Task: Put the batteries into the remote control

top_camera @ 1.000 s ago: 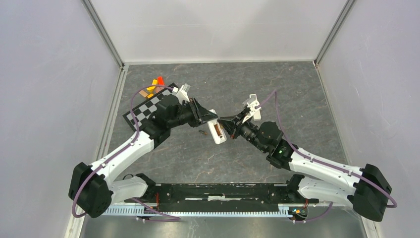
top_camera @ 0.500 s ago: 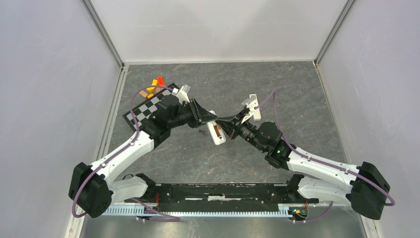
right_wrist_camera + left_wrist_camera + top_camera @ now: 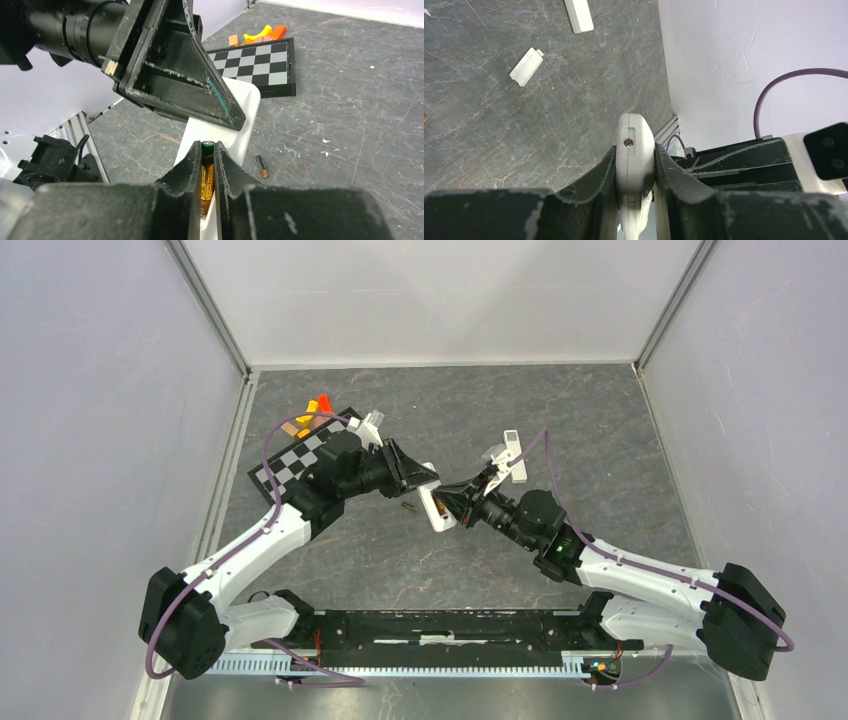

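My left gripper (image 3: pixel 425 480) is shut on the white remote control (image 3: pixel 437 510), holding it above the table. In the left wrist view the remote control's rounded end (image 3: pixel 635 145) sits clamped between both fingers (image 3: pixel 599 175). My right gripper (image 3: pixel 206 150) is nearly shut and empty, its fingertips against one of the batteries (image 3: pixel 206 175), dark with a gold band and a green tip. That battery lies lengthwise against the remote control (image 3: pixel 227 139), in its open back. A second battery (image 3: pixel 261 167) lies loose on the table beside the remote control, small and dark in the top view (image 3: pixel 409 507).
A black-and-white checkerboard (image 3: pixel 300 455) lies at the back left, with orange and yellow pieces (image 3: pixel 315 407) beyond it. The left wrist view shows a small white cover (image 3: pixel 526 66) and a plain white strip (image 3: pixel 579 15) on the stone table. White walls enclose the table.
My right gripper has moved down slightly at the remote control. The left gripper has held the remote control nearly still.
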Controlling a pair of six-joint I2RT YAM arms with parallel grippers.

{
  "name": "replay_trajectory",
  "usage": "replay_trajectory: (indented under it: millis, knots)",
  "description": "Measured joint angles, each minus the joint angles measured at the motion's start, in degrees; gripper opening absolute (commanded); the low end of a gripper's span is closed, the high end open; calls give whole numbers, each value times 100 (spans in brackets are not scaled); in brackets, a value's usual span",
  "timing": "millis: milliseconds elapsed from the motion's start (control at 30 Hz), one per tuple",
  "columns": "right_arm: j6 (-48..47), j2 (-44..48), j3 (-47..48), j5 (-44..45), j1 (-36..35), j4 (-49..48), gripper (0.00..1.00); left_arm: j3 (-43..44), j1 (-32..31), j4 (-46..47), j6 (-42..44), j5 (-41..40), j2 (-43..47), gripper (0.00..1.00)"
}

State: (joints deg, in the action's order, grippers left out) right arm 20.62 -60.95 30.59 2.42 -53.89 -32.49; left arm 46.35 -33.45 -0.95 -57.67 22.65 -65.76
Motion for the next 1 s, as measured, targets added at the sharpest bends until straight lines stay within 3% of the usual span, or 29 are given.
replay_trajectory:
  millis: [367, 533, 833, 1000]
  knots:
    - [-94, 37, -109, -44, -9, -33, 32, 11, 2, -26, 0, -7, 0, 2]
    - [-24, 153, -52, -42, -9, 245, 49, 11, 28, -26, 2, -7, 0, 2]
    - [839, 407, 214, 103, 109, 966, 93, 11, 92, -26, 11, -55, -26, 2]
    - [2107, 739, 201, 330, 304, 1320, 98, -48, 155, 131, 11, -164, -24, 2]
